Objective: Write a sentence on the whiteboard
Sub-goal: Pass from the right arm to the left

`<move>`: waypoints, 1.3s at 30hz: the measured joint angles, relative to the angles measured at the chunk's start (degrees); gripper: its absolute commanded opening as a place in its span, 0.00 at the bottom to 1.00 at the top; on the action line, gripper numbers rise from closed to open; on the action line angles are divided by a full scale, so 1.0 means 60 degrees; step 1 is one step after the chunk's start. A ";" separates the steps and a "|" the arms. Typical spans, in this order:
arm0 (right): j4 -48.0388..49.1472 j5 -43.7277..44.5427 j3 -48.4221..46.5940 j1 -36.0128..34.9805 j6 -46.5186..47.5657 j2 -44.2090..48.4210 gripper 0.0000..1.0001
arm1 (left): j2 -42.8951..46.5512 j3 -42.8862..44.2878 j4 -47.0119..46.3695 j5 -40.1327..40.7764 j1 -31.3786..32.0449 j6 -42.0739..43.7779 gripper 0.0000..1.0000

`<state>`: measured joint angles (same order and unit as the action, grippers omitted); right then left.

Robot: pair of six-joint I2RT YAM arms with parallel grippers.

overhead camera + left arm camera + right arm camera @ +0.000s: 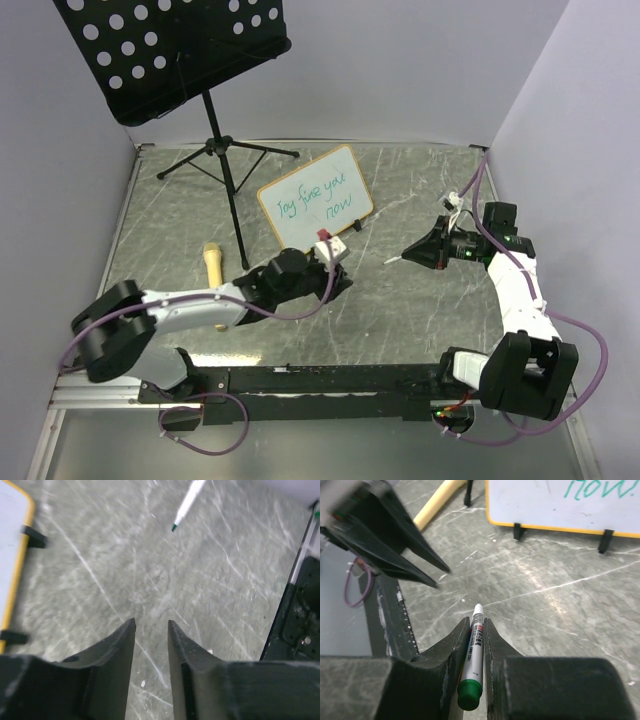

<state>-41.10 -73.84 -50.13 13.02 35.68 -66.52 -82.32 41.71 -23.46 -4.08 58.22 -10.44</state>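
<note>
The whiteboard (315, 197) stands tilted on small black feet at mid-table, with green handwriting on it. It shows at the top of the right wrist view (560, 500), and its yellow edge is at the left of the left wrist view (11, 555). My right gripper (410, 252) (476, 621) is shut on a green-capped marker (476, 647), tip pointing left, to the right of the board and off it. The marker also shows in the left wrist view (188, 504). My left gripper (338, 280) (151, 625) is in the air in front of the board, jaws a little apart and empty.
A black perforated music stand (170, 50) rises at the back left, its pole and tripod legs (228, 170) just left of the board. A tan wooden-handled object (212, 262) (436, 502) lies on the table near the left arm. Grey walls enclose the table.
</note>
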 measured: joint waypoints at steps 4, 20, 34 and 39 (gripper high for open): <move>0.0204 0.0222 0.0000 0.0004 -0.0182 -0.0025 0.00 | 0.1213 -0.0863 -0.0543 0.0641 0.0000 -0.0229 0.68; 0.0506 0.0976 0.0004 0.0007 -0.0335 -0.0047 0.00 | 0.3552 -0.2954 -0.1894 0.1494 -0.0572 -0.1570 0.94; 0.0153 0.0987 -0.0018 -0.0127 0.0047 -0.0565 0.00 | 0.2029 -0.1621 -0.1337 -0.0251 -0.0608 -0.0951 0.96; -0.0499 0.0739 -0.0087 -0.0390 0.0525 -0.1169 0.00 | 0.0073 0.0517 -0.0780 -0.1413 -0.0608 0.0124 0.95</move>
<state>-44.10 -69.41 -50.65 10.68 38.83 -73.54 -81.89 44.82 -28.14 -12.56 54.57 -9.69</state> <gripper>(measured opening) 0.207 0.956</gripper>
